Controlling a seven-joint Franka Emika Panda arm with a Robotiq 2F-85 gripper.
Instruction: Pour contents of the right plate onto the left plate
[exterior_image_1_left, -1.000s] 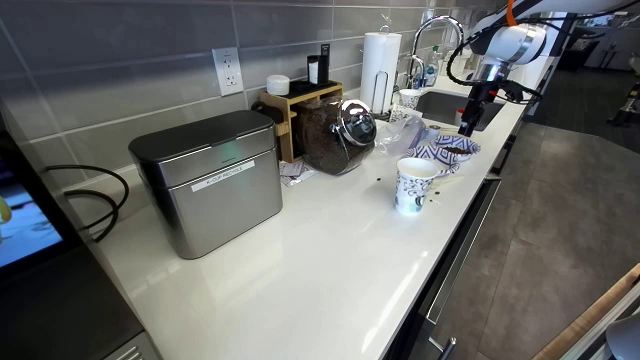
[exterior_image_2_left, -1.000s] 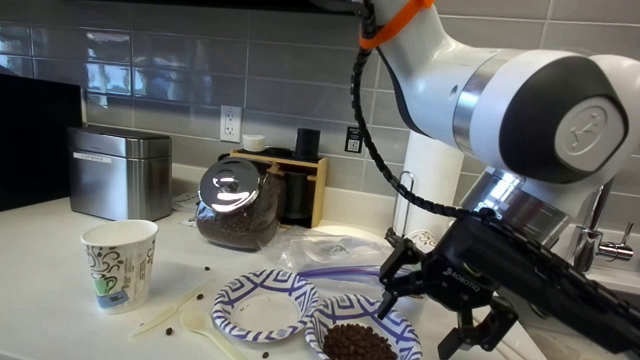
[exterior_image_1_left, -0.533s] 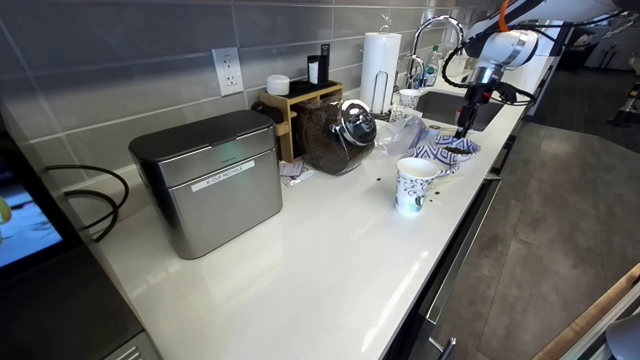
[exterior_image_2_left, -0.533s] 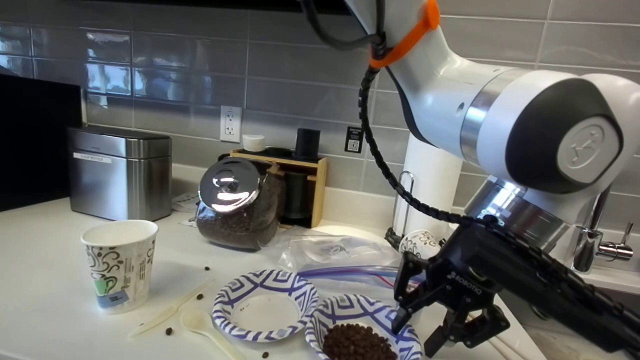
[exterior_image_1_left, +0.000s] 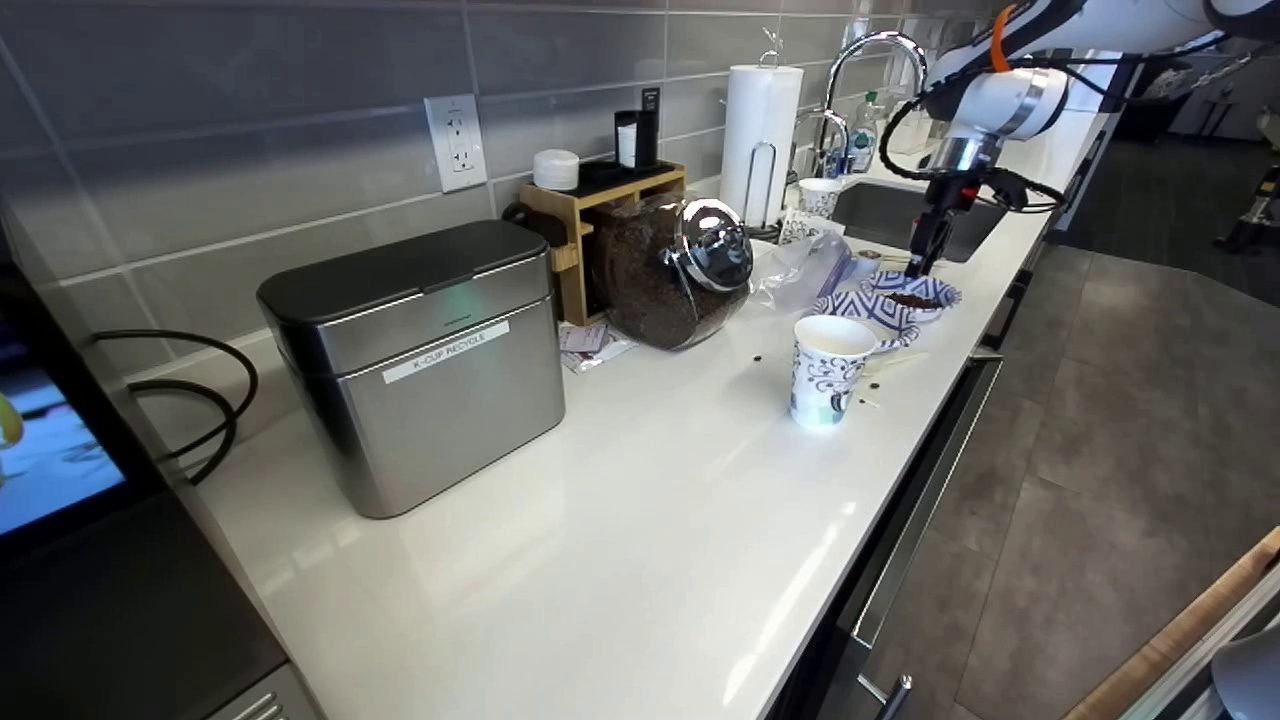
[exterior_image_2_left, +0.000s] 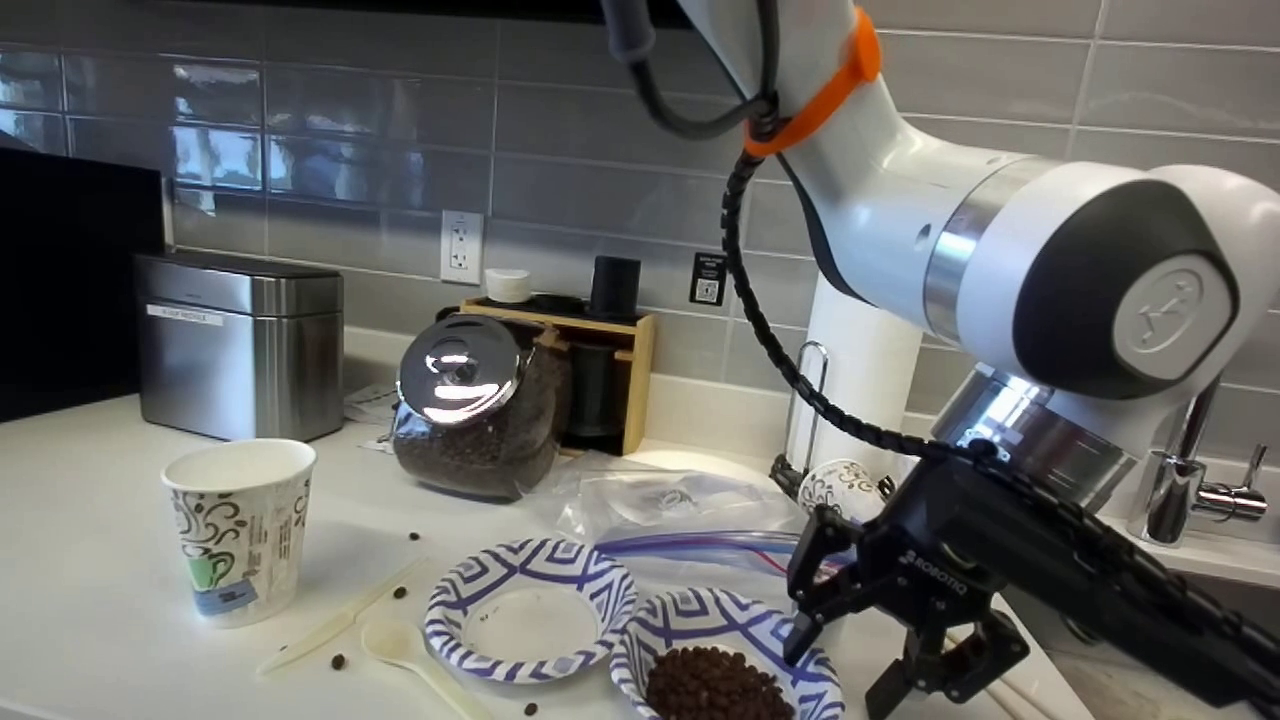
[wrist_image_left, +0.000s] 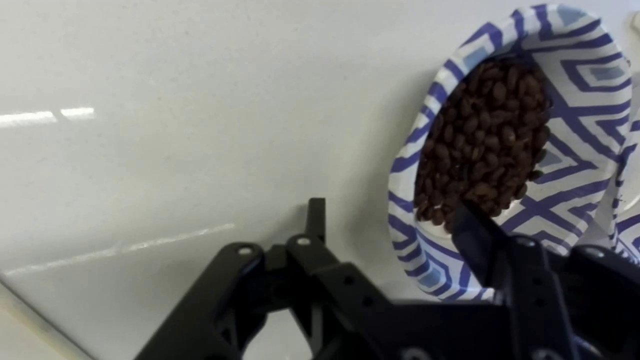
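The right plate is a blue-and-white patterned bowl holding dark brown beans. It also shows in an exterior view and in the wrist view. The left plate is a similar patterned bowl, nearly empty with a few specks; its edge shows in the wrist view. The plates' rims meet. My gripper is open and empty at the right plate's side. In the wrist view the gripper has one finger above the beans and one outside the rim. Contact with the plate cannot be told.
A patterned paper cup, a spoon, a knife and loose beans lie left of the plates. A plastic bag and a glass jar are behind. The sink and a paper towel roll are nearby.
My gripper has come lower, with its fingertips closer to the right plate's rim. It moved mostly in the first half second and barely since. The plates have not moved.
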